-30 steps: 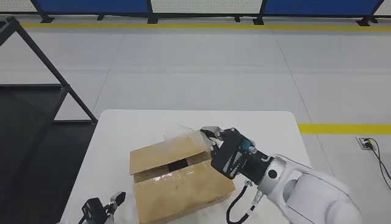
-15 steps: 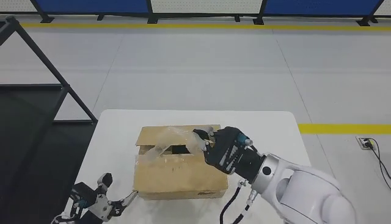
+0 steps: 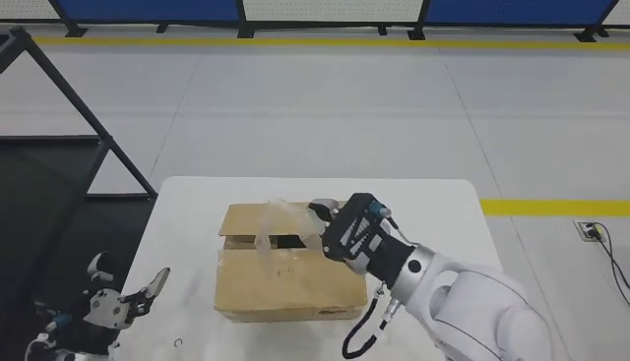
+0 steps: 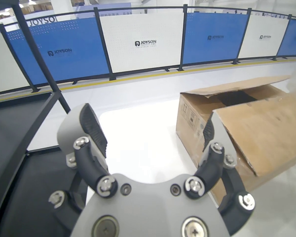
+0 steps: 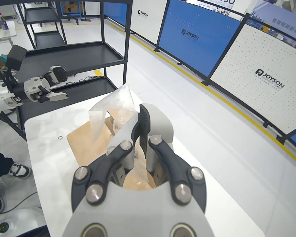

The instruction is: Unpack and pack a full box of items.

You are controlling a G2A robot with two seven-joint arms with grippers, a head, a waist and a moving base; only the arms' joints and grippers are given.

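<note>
A brown cardboard box sits on the white table, its top flaps partly open. Above the opening, my right gripper is shut on a clear plastic bag that hangs into the box. The right wrist view shows the bag pinched at my right gripper, with the box below. My left gripper stands open past the table's left edge, apart from the box. In the left wrist view, nothing sits in my left gripper, and the box is beside it.
A black shelf cart stands close to the table's left side. A small metal ring lies on the table near the front left corner. Bare tabletop lies to the box's left and right.
The box turned square to the table early on. My left gripper pulled away leftward off the table's edge. My right gripper shifted slightly left with the bag.
</note>
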